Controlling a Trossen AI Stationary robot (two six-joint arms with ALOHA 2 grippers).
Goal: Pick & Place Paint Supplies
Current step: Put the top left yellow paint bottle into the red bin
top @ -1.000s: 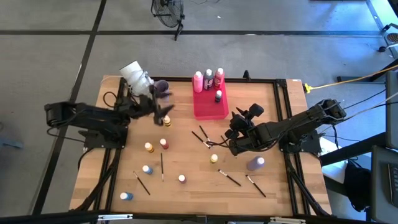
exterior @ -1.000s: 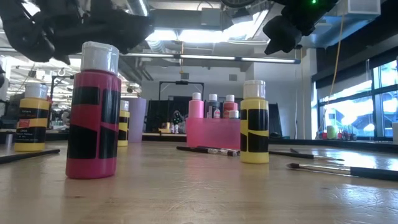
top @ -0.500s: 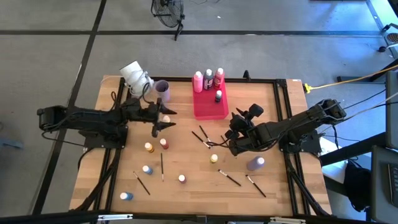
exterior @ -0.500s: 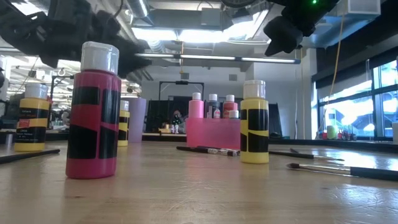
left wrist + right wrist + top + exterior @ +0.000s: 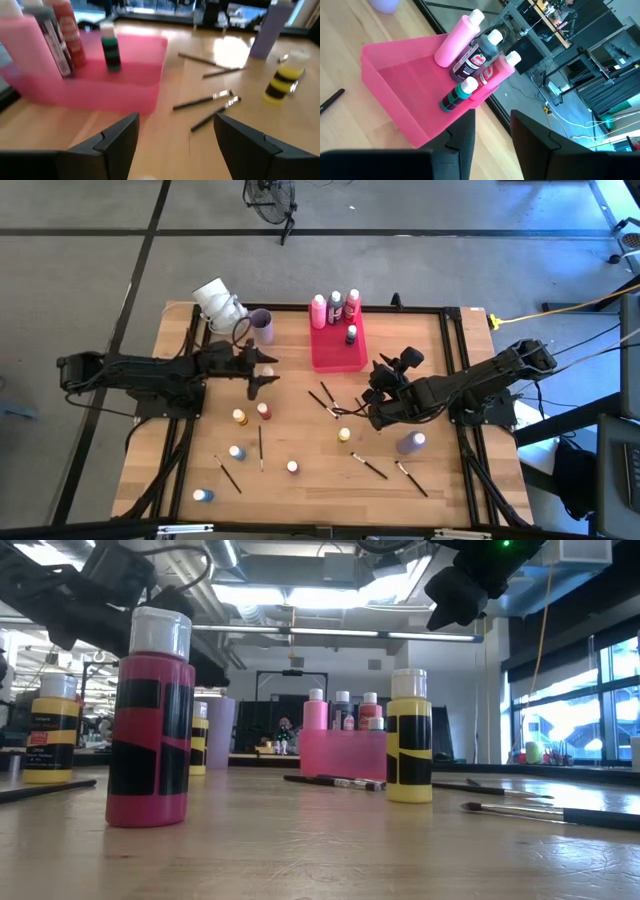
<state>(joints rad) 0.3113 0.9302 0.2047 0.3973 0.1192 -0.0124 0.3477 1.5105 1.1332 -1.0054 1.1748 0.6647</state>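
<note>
Above table (image 5: 300, 420), left hand (image 5: 262, 369) agape

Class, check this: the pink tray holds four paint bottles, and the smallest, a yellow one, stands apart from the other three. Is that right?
One slip: the smallest bottle is green, not yellow, as the right wrist view shows. The pink tray does hold four bottles, with that one standing apart from the other three.
</note>
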